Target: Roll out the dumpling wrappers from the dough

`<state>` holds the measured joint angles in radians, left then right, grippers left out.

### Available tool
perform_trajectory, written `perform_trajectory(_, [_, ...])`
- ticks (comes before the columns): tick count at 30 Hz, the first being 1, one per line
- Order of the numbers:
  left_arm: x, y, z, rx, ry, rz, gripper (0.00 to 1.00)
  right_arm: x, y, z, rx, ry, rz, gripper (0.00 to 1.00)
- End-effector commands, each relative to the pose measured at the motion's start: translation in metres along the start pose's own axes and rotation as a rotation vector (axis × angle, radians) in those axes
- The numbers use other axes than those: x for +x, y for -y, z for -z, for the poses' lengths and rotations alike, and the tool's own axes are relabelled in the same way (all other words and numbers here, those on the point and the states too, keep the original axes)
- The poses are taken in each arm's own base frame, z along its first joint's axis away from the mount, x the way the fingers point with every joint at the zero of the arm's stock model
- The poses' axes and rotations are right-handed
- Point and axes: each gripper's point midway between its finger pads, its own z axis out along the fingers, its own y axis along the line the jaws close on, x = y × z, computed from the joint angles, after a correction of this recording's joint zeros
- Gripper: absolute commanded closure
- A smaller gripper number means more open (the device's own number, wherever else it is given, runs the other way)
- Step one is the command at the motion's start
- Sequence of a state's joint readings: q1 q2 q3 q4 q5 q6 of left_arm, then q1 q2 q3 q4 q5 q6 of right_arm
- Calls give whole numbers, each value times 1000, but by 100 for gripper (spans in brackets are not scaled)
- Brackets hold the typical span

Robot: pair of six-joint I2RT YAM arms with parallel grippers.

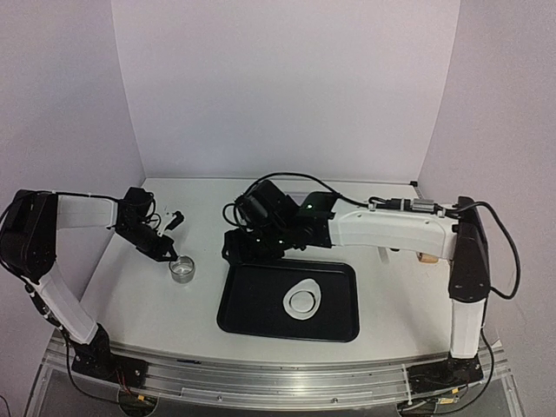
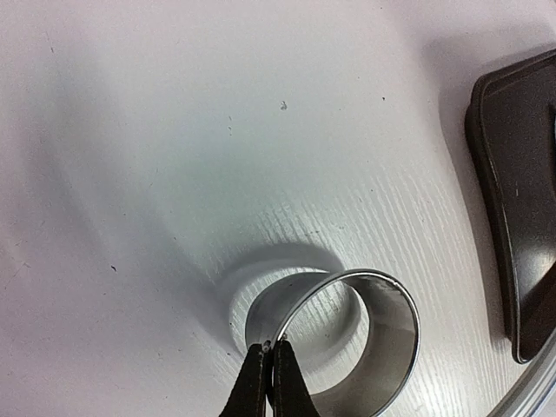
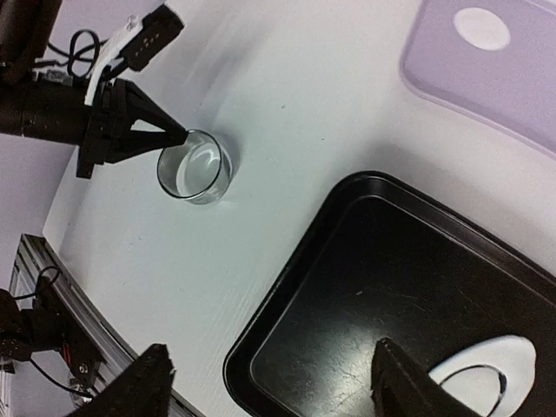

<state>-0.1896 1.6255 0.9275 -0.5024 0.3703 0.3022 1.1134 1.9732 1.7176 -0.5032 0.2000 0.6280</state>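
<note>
table (image 1: 391,295), white, bears a black tray (image 1: 252,304) with dough (image 1: 318,294); pale walls (image 1: 287,87) surround.

Dough ring (image 3: 517,356) and tray (image 3: 391,261) partly beyond the right wrist view's edge

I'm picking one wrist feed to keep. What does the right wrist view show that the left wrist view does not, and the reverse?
Right wrist only: the dough ring in the black tray, a round white wrapper on a purple mat, and the right pincer, open and empty. Left wrist only: a close look at the left pincer shut on the rim of the ring cutter. Both: the cutter on the table, the left pincer at it, and the tray.
</note>
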Motion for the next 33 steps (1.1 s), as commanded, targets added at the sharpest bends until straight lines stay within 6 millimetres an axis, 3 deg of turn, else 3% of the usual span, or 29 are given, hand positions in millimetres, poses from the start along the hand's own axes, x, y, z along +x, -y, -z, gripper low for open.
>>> perform_trajectory(1, [-4, -4, -11, -9, 39, -46, 97, -27, 52, 68, 110, 123, -144, 17])
perform_trajectory(11, [-4, 0, -7, 8, 45, -38, 71, 9, 189, 150, 475, 3, -282, 13])
perform_trajectory(15, [-23, 5, 20, -14, 99, -67, 58, 28, 234, 185, 569, -74, -331, 9])
perform_trajectory(18, [-43, 9, 46, -34, 150, -112, 49, 40, 268, 199, 594, -187, -387, 6])
perform_trajectory(21, [-72, 19, 73, -16, 210, -172, 45, 50, 296, 198, 597, -339, -409, 5])
perform_trajectory(24, [-90, 41, 77, 26, 205, -270, 40, 48, 326, 186, 609, -440, -388, 5])
perform_trajectory(27, [-91, 76, 54, 82, 75, -415, 36, 37, 344, 167, 533, -501, -384, 6])
perform_trajectory(30, [-79, 121, 25, 197, -60, -604, 33, 29, 356, 143, 444, -554, -378, 10])
perform_trajectory(33, [-89, 143, 5, 257, -78, -704, 31, 23, 366, 120, 404, -590, -363, 16])
